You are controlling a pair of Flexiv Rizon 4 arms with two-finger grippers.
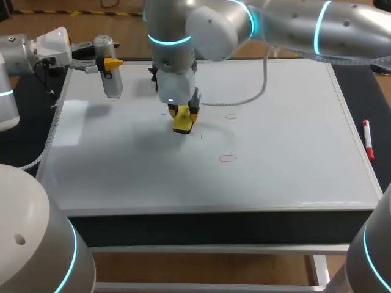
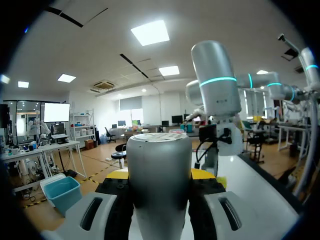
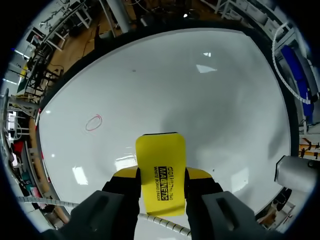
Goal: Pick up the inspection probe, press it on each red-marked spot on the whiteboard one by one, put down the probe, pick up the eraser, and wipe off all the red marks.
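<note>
Wiping stage by the look of it. Yellow eraser [image 1: 182, 124] is held pad-down above the whiteboard [image 1: 293, 183], a bit left of centre and toward the far side. It is pinched on both long edges by the right gripper [image 3: 161, 176], whose arm comes in from the right and reaches past the middle.

Two red rings are on the board: one [image 1: 230, 116] just right of the eraser, one [image 1: 227, 158] nearer and to the right. The pad touches neither. There may be a faint speck beside the eraser, too small to tell.

Inspection probe [image 1: 112, 82], a grey cylinder, stands upright at the far left of the board with the left gripper [image 2: 160, 176] closed round it from two sides. Can't tell whether its foot rests on the board. My read is that the probe hasn't been let go.

A red marker pen [image 1: 367, 139] lies just off the board's right edge.

Risks, my guess:
- A tilted pad would smear a ring or leave an arc behind.
- Too little downward push would only fade the ink.
- A wide stroke to the left could bump the probe or the left arm.
- The near ring is easy to miss if the sweep runs only sideways.

Writing: the eraser's yellow back carries black print, and the probe's top cap has a printed label. Noted, not transcribed.
</note>
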